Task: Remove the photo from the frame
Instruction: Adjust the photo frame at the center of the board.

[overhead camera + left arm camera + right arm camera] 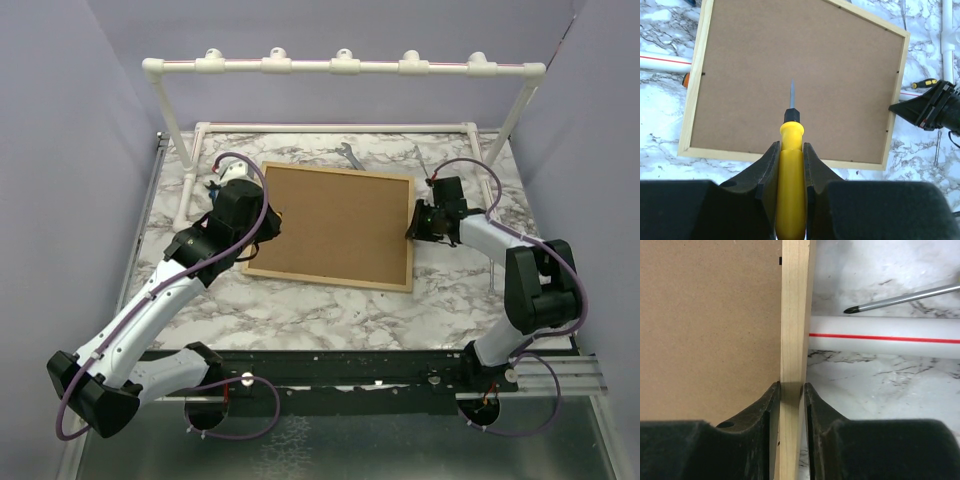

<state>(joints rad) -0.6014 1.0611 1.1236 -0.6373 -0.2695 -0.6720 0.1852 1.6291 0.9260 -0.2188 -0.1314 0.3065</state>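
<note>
- Lying face down on the marble worktop [330, 310], the frame [335, 225] shows its brown fibreboard back, edged in light wood; it sits slightly askew to the worktop's edges, between the two arms.
- The photo cannot be seen from this side.
- The left claw [791, 147] is pinching a screwdriver [791, 180] by its yellow handle. The thin blade [792, 95] points out over the fibreboard from the frame's left side; whether the tip touches the board I cannot tell.
- The right claw [791, 387] is clamped on the frame's right-hand wooden edge, one finger on the board side and the other on the outer side.
- A white pipe [885, 336] with a red stripe lies on the worktop just beside that edge, and the cross-head tip of a second screwdriver [905, 297] lies just beyond it.
- A white PVC rack [340, 66] stands along the far side of the worktop, and a wrench [350, 155] lies near the frame's far edge.
</note>
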